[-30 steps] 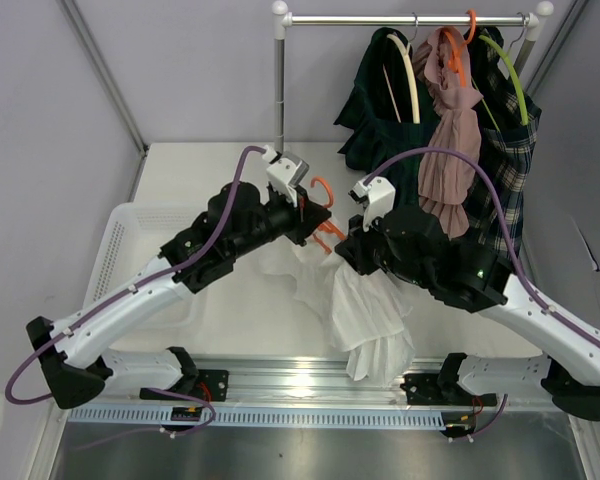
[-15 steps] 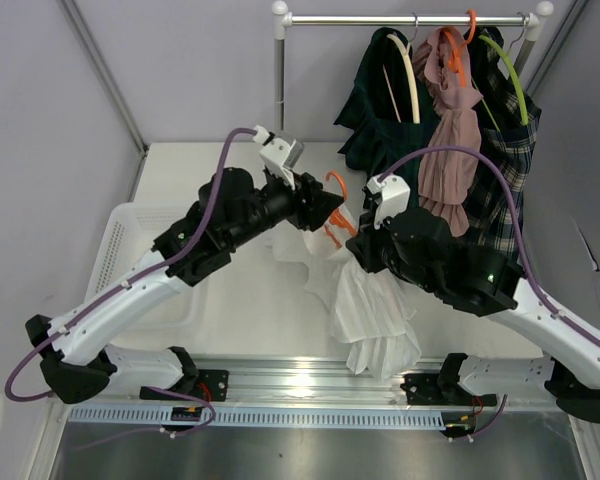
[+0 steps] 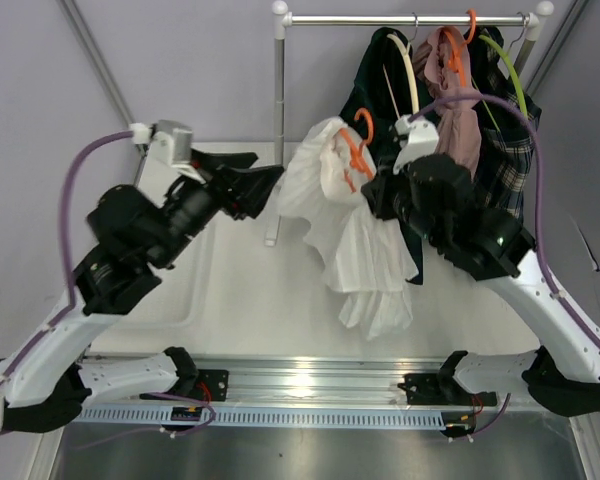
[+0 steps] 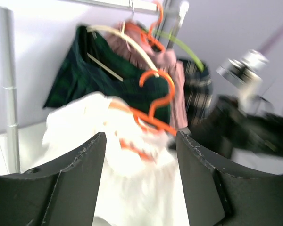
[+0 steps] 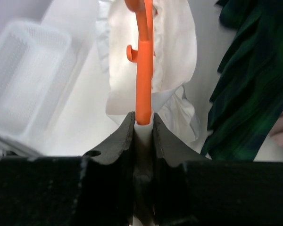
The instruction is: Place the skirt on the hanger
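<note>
The white skirt (image 3: 360, 250) hangs off the table from an orange hanger (image 3: 356, 146), in front of the rail's garments. My right gripper (image 3: 377, 192) is shut on the hanger's arm (image 5: 144, 70) with a fold of skirt (image 5: 174, 47) pinched alongside it. To the skirt's left, my left gripper (image 3: 258, 182) stands open and apart from it. The left wrist view is blurred; between its spread fingers (image 4: 75, 179) the skirt (image 4: 132, 183) and hanger (image 4: 153, 110) show at a distance.
A metal rail (image 3: 410, 18) on a white post (image 3: 278, 110) carries a dark green plaid skirt (image 3: 380, 70), a pink garment (image 3: 455, 110) and another plaid piece (image 3: 510, 150) on hangers. A white basket (image 5: 30, 75) sits at the table's left.
My left gripper opened, let go of the skirt and pulled back to the left. My right arm lifted the hanger and skirt off the table toward the rail.
</note>
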You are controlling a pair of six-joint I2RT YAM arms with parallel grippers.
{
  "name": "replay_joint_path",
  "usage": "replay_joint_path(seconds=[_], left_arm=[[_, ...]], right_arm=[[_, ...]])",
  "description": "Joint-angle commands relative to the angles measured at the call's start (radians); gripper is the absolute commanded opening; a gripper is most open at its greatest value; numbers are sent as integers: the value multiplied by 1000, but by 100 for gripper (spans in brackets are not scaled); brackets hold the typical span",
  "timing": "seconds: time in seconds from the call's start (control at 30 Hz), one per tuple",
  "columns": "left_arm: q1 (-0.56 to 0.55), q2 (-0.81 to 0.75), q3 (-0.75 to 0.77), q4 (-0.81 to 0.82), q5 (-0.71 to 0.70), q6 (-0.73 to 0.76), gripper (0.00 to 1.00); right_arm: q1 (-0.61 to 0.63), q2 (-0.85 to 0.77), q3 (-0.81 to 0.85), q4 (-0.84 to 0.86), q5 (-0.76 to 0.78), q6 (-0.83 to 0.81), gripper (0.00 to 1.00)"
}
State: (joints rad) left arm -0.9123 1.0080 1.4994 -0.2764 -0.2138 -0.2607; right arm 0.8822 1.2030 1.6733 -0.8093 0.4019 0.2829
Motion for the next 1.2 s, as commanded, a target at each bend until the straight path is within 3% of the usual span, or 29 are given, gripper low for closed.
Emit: replay_joint_path(seconds=[0.0, 0.33, 0.63, 0.97, 1.17], left_arm=[[4, -97, -30, -7, -35, -26, 65], [4, -301, -186, -124, -81, -60, 64], [4, -339, -179, -196, -79, -61, 63], [4, -352, -163, -245, -95, -51, 62], [4, -344, -172, -245, -91, -55, 61]], right_arm=[[-127, 59, 144, 153, -90, -19, 0], [-316, 338, 460, 307, -233, -5, 0], [-399, 559, 693, 335, -274, 35, 0], [-448, 673, 763, 354, -308, 56, 0], [-448, 649, 660, 381, -319, 64, 0]])
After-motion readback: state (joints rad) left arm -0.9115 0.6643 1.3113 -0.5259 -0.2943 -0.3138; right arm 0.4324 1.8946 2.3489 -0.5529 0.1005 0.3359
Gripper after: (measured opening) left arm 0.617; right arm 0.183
